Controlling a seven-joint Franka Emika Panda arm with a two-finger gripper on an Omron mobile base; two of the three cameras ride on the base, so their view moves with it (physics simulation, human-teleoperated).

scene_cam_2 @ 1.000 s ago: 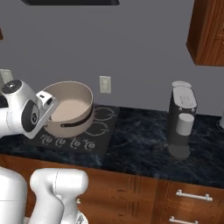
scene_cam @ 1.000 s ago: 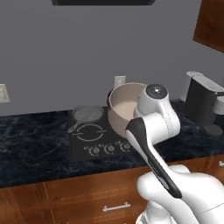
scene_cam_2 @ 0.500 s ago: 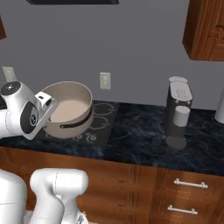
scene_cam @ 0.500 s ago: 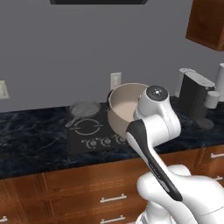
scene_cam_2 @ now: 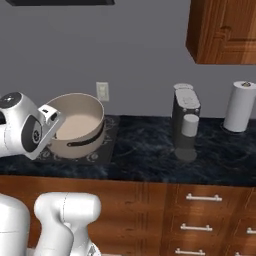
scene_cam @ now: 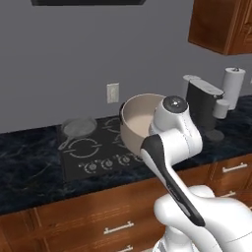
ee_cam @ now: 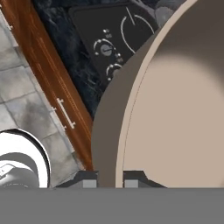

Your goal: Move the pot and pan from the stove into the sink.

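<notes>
The beige pot hangs tilted above the right side of the black stove, lifted off the burners. In the hand view my gripper is shut on the near rim of the pot, one fingertip outside the wall and one inside. From the right base view the pot shows its dark side handle, and my hand meets its left rim. The shallow grey pan rests on the stove's back left burner. The sink is out of view.
A dark coffee machine and a paper towel roll stand on the counter to the right of the stove. A wooden wall cabinet hangs above them. Drawer fronts run below the counter edge.
The whole scene has slid left in both base views, so the base has turned to the right. The pot stays in my grip, off the stove.
</notes>
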